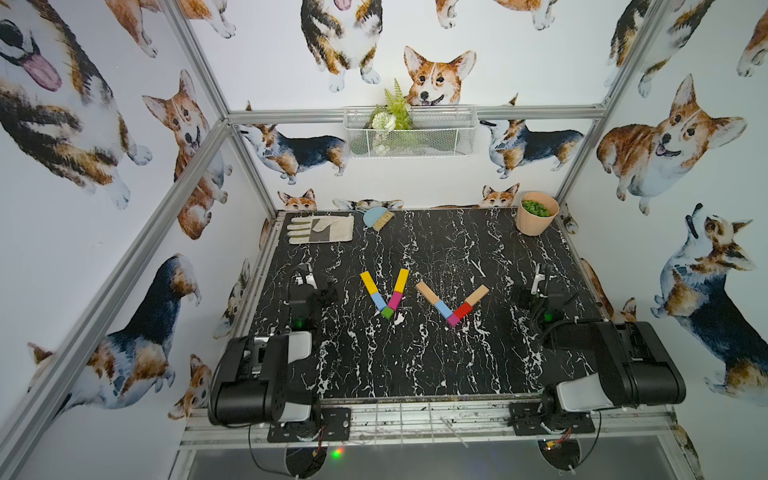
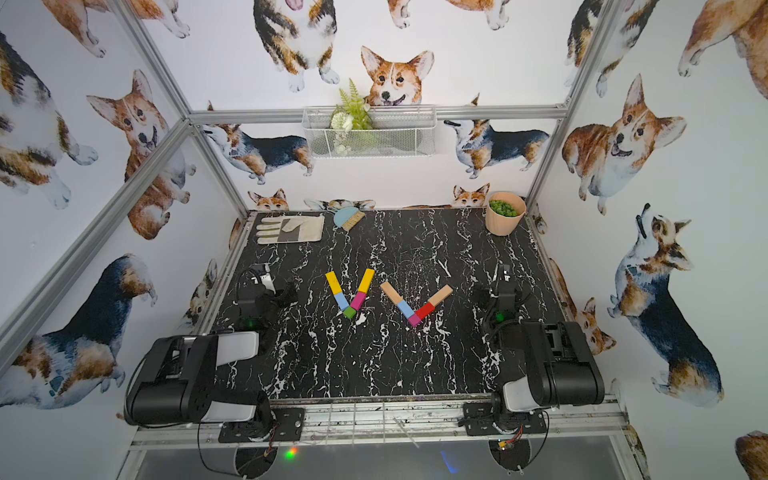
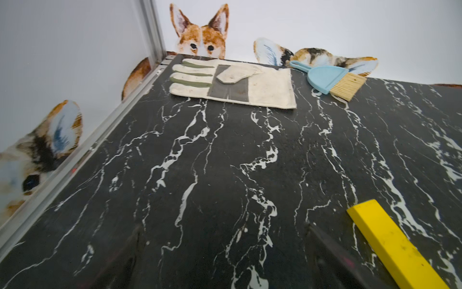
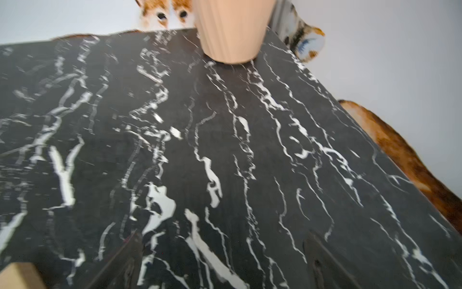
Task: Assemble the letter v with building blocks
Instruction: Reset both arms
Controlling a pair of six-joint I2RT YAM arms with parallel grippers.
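Two Vs lie flat in the middle of the table (image 1: pixel 415 365), side by side but apart, w/ all ten building blocks (image 1: pixel 368 283) used: the left V (image 1: pixel 394 300) runs yellow, light blue, green block (image 1: pixel 387 312) at the near tip, then magenta and yellow back out; the right V (image 1: pixel 443 308) runs tan, light blue, magenta block (image 1: pixel 452 320) at its tip, red, tan. Left gripper (image 1: pixel 306 274) sits near the left V, on its left, spread wide w/ nothing in it (its wrist cam shows a yellow bar (image 3: pixel 395 245) off to one side, not between the jaws). Right gripper (image 1: pixel 541 276) sits right of the right V, equally wide & empty. Judged step: build looks done, both arms clear of the work. Next move is prob. only a check that blocks at each tip touch w/o gaps, then pulling back w/o brushing a bar.
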